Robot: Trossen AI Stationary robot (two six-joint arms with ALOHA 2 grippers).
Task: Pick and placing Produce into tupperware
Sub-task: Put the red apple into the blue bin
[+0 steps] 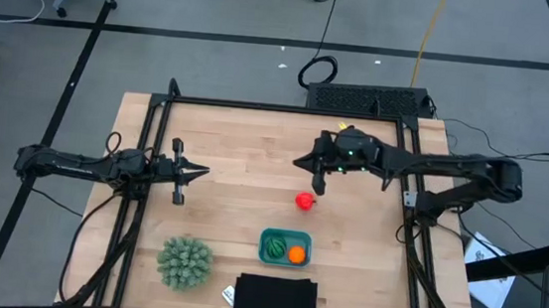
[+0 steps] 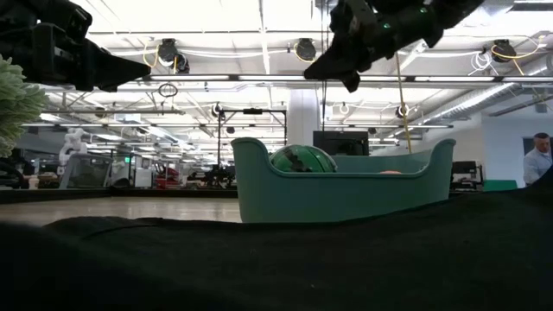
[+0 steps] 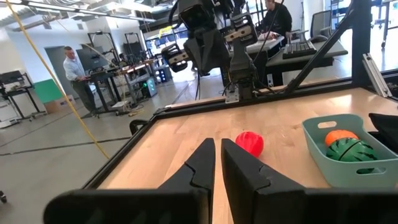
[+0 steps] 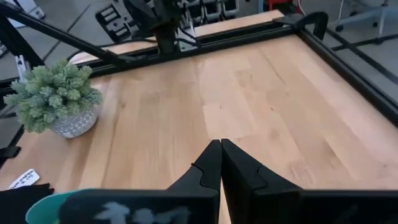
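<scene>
The red fruit with a green top [image 1: 305, 201] [image 3: 250, 143] lies on the bare wood near the table's middle. The teal tupperware [image 1: 284, 247] [image 2: 346, 186] [image 3: 348, 168] stands nearer the near edge. Inside it rest the dark green striped ball [image 1: 275, 246] [image 3: 351, 151] and the orange ball [image 1: 297, 255] [image 3: 341, 137]. My right gripper [image 1: 301, 162] [image 4: 221, 149] is shut and empty, raised above the table just beyond the red fruit toward the far edge. My left gripper [image 1: 201, 172] [image 3: 217, 152] is shut and empty, at the table's left, pointing toward the fruit.
A spiky pale-green plant in a pot [image 1: 184, 262] [image 4: 56, 99] stands near the near edge, left of the tupperware. A flat black rectangle [image 1: 275, 299] [image 2: 276, 259] lies at the near edge. A black frame [image 1: 259, 106] borders the table. People show in the room beyond.
</scene>
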